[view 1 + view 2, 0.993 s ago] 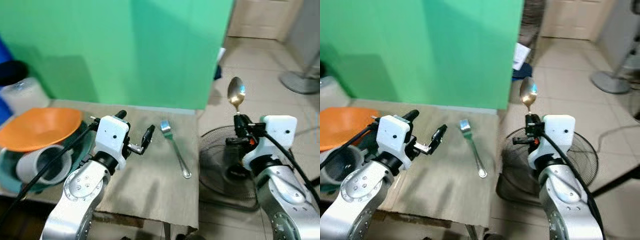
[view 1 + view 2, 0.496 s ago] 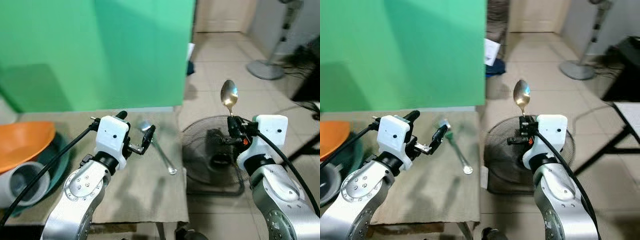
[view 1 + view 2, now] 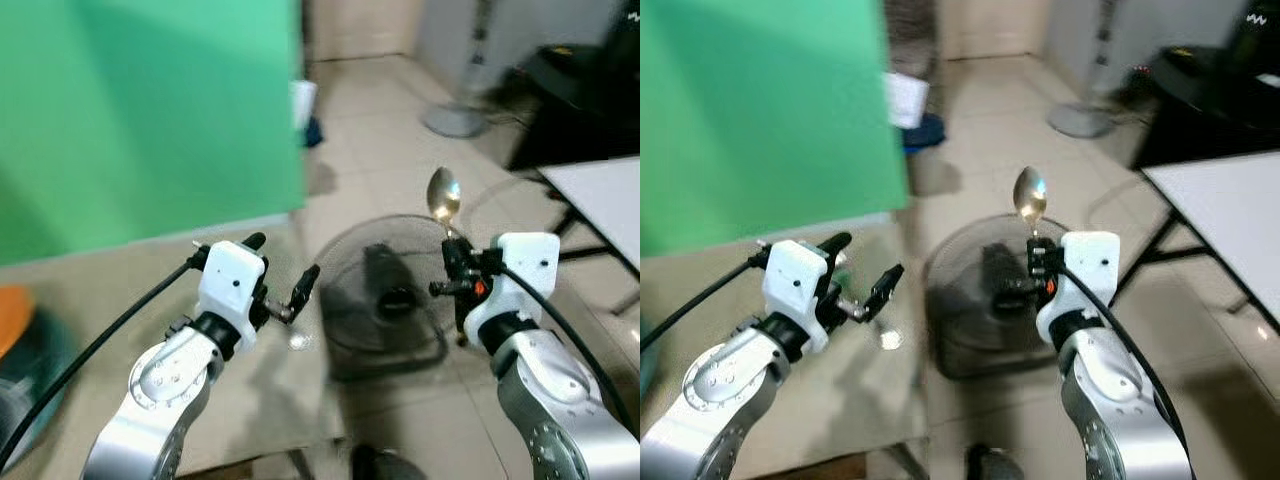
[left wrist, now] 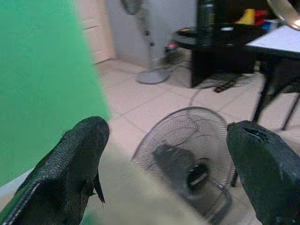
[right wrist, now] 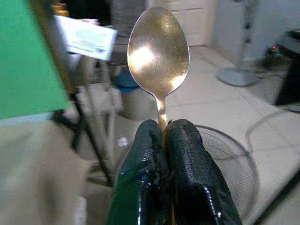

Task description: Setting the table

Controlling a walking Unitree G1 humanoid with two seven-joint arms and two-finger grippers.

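While the robot's head looks down and a little to its right, the spoon (image 3: 443, 196) lies about level in the right claw (image 3: 451, 262), its handle pinched between the two black fingers (image 5: 145, 161) and its bowl in front, facing the wrist camera. The long axis runs straight forward along the fingers, so it is already about flat.

That claw hangs out over the tiled floor, above a round fan (image 3: 385, 300) lying on the tiles, and not over any surface. The cloth-covered surface (image 3: 110, 290) sits to the robot's left, under the left arm and in front of a green screen (image 3: 140, 110). A white tabletop (image 3: 1230, 215) shows at the far right, beyond the right arm, with a dark desk (image 3: 570, 85) further back.

The left claw (image 3: 282, 281) carries nothing; its fingers (image 4: 77, 159) are spread wide and point out past the cloth's edge toward the fan.

Something small and pale lies on the cloth just below the left claw, near the edge; the picture is too blurred for me to say what it is.

My guess is that the spoon is being carried toward a place setting, and the question is which way: the cloth lies to the left of the holding claw, the white top to its right. The right arm is nearer the white top, and the spoon is well apart from either.
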